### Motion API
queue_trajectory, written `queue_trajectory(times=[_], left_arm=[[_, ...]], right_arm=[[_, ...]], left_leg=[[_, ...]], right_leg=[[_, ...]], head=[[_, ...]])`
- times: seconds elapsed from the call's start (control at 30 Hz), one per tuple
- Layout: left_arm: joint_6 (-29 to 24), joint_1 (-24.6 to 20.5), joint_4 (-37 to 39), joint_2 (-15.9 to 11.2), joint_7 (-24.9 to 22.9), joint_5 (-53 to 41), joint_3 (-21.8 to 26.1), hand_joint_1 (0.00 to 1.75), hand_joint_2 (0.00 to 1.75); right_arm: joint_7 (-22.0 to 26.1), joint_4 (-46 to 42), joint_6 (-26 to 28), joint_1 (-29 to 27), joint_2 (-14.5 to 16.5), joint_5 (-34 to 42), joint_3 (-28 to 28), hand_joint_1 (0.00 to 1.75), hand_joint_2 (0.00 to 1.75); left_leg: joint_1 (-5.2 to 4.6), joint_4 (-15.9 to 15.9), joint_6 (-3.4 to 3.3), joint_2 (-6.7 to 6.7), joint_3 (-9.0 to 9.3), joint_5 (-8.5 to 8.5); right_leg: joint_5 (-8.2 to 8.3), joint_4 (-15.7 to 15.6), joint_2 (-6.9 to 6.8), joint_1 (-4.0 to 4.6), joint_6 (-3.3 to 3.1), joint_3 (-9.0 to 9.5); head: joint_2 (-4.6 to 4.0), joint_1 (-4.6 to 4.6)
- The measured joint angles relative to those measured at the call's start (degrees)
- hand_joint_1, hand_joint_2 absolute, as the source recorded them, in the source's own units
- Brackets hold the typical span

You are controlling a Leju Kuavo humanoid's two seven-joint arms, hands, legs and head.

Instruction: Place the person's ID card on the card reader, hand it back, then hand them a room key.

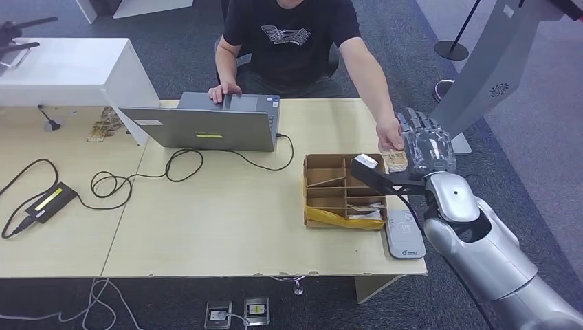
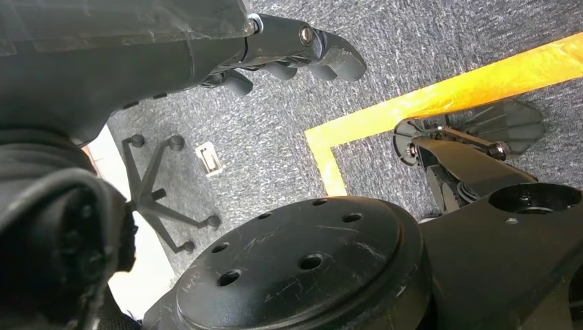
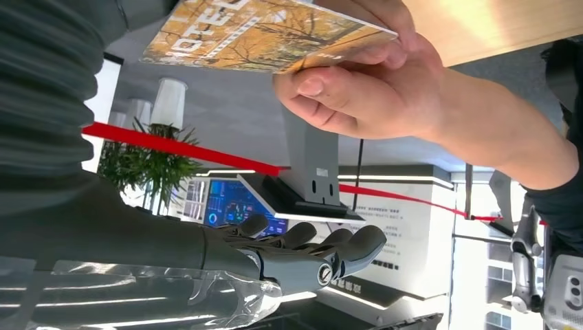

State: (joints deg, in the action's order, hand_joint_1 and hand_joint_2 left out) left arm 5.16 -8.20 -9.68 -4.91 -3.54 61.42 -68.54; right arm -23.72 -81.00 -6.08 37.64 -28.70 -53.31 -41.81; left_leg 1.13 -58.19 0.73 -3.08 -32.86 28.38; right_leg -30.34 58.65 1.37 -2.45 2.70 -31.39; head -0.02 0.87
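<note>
The table [image 1: 227,213] has a pale, matt wood-grain top. At its right end the box [image 1: 323,172] is brown cardboard with thin cardboard dividers; glossy yellow tape runs along its near side. Just right of the box, the reader [image 1: 404,235] is smooth grey plastic. The right hand [image 1: 427,148] is dark matt plastic on a polished silver metal arm [image 1: 481,247]. The card [image 3: 265,34] is glossy printed stock. Left of the box, the laptop [image 1: 206,127] is matt grey metal. The floor [image 2: 275,137] is rough grey carpet with glossy yellow tape [image 2: 426,93].
</note>
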Motion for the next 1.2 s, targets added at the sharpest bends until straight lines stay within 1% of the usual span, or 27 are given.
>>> queue_trajectory(times=[0.2,0.4,0.53,0.7,0.83,0.93,1.03,1.2], left_arm=[[0.0,0.0,0.0,0.1,0.0,0.4,0.0,0.00,0.00],[0.0,0.0,0.0,0.2,0.0,0.6,0.0,0.00,0.00],[0.0,-0.1,0.0,0.2,0.0,0.7,0.0,0.00,0.00],[0.0,-0.1,0.0,0.2,0.0,1.5,0.0,0.00,0.00],[0.0,0.0,0.0,0.2,0.0,2.0,0.0,0.00,0.00],[0.0,0.2,0.0,0.2,0.0,2.6,0.0,0.00,0.00],[0.0,0.4,0.0,0.2,0.0,2.9,0.0,0.00,0.00],[0.0,0.6,0.0,0.1,0.0,3.0,0.0,0.00,0.00]], right_arm=[[2.7,4.1,4.9,1.4,1.6,1.0,-0.2,1.75,1.75],[3.3,7.4,6.1,3.0,2.6,-0.1,-0.3,1.75,1.75],[3.7,8.9,6.7,3.7,2.8,-1.2,-0.2,1.75,1.75],[5.2,10.3,7.2,4.0,3.1,-3.4,0.0,1.75,1.75],[5.6,11.2,9.4,4.0,3.4,-5.5,0.5,1.75,1.75],[5.1,11.1,11.9,2.8,3.4,-7.8,1.1,1.75,1.75],[3.9,9.4,12.9,-0.3,3.0,-9.4,1.9,1.75,1.75],[1.5,4.9,13.2,-6.0,0.6,-8.5,3.8,1.75,1.75]], left_leg=[[0.00,0.0,0.00,0.01,0.02,0.00],[0.00,0.0,0.00,0.01,0.03,0.00],[0.01,0.0,0.04,0.01,0.93,-0.05],[0.01,0.0,0.05,0.01,0.96,-0.07],[0.02,0.0,0.06,0.01,0.99,-0.09],[0.03,0.0,0.07,0.02,1.05,-0.09],[0.03,0.0,0.08,0.01,1.06,-0.09],[0.03,0.0,0.09,0.02,1.07,-0.07]], right_leg=[[0.00,0.0,0.01,0.00,0.00,0.00],[0.00,0.0,0.02,0.00,0.00,0.00],[0.06,0.0,0.03,0.00,0.01,-0.06],[0.08,0.0,0.03,0.00,0.03,-0.04],[0.08,0.0,0.03,0.00,0.03,-0.04],[0.08,0.0,0.04,0.01,0.02,-0.01],[0.08,0.0,0.04,0.01,0.02,0.00],[0.08,0.0,0.04,0.01,0.02,-0.01]], head=[[0.00,0.00],[0.00,0.01],[0.00,0.00],[0.00,0.00],[0.00,0.01],[0.00,0.01],[0.00,0.00],[0.00,0.00]])
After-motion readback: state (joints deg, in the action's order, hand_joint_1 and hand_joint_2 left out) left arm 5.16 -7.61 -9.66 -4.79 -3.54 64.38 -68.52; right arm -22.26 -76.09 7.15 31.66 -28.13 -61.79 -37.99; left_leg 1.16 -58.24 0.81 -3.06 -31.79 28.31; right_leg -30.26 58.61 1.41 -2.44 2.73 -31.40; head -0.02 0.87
